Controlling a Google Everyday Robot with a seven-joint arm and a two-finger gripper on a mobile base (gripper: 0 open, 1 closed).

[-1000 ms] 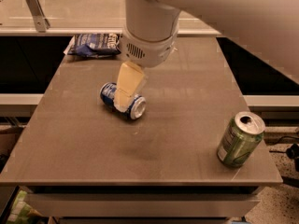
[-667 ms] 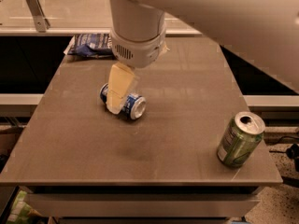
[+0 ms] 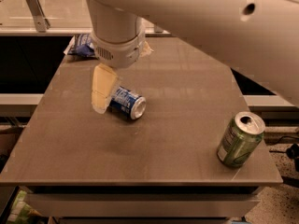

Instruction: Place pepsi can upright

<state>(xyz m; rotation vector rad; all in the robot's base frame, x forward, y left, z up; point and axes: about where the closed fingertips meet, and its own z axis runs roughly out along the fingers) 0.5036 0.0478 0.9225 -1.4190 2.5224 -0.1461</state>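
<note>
The pepsi can (image 3: 127, 102) lies on its side on the table (image 3: 177, 101), a little left of the middle. Its silver end points to the front right. The body is dark blue with white and light-blue marks, but no word on it can be read.

The gripper (image 3: 103, 96) hangs down from the big white arm (image 3: 117, 36) and sits at the left end of the can, covering that end. Its pale yellow tip is still well above the table. Whether it is wide, narrow or already pressing on the can, I cannot tell, because the can's left end is hidden behind it.

The green can (image 3: 240, 139) stands near the front right corner, with its silver top showing. It looks to lean a little, and its label is too unclear to read. At the back left edge lies the bag (image 3: 83, 45), blue and white. Most of it is hidden by the arm, and the print cannot be read.

Compared with a second ago, the gripper has moved to the left, from over the middle of the can to its left end. The arm now hides more of the bag. Both cans are in about the same places.
</note>
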